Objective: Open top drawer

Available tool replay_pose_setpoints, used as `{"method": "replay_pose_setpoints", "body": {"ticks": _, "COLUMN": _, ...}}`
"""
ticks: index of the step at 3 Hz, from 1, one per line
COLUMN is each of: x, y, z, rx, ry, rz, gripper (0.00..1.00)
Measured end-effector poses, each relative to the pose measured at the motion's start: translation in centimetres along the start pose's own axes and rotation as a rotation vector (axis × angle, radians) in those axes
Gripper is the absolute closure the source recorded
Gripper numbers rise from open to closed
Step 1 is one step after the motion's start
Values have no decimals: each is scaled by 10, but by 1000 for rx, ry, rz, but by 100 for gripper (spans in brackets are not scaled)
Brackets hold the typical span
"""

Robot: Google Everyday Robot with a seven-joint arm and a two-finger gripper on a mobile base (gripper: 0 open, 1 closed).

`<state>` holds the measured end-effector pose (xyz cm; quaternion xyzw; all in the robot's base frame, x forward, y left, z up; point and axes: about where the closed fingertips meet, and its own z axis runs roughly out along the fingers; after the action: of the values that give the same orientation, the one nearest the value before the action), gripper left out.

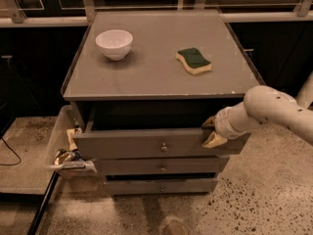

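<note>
The top drawer (146, 143) is the widest grey front, with a small round metal knob (164, 146) at its centre. It stands pulled out a little from the cabinet, with a dark gap showing behind its front. My gripper (212, 131), on the white arm (274, 112) coming in from the right, is at the right end of the drawer front, at its top edge and touching it.
A white bowl (114, 43) and a green-and-yellow sponge (194, 60) lie on the cabinet top (156, 77). Two narrower drawers (161, 167) sit below. A clear bin (61, 148) with wrappers hangs at the cabinet's left. A dark cable lies on the speckled floor.
</note>
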<state>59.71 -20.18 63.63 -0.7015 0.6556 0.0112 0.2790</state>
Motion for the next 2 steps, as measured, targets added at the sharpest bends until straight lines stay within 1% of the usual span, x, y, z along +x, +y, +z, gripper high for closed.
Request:
{"method": "replay_pose_setpoints", "body": {"ticks": 1, "x": 0, "y": 0, "z": 0, "rx": 0, "ry": 0, "rz": 0, "gripper": 87}}
{"method": "replay_pose_setpoints", "body": {"ticks": 2, "x": 0, "y": 0, "z": 0, "rx": 0, "ry": 0, "rz": 0, "gripper": 64}}
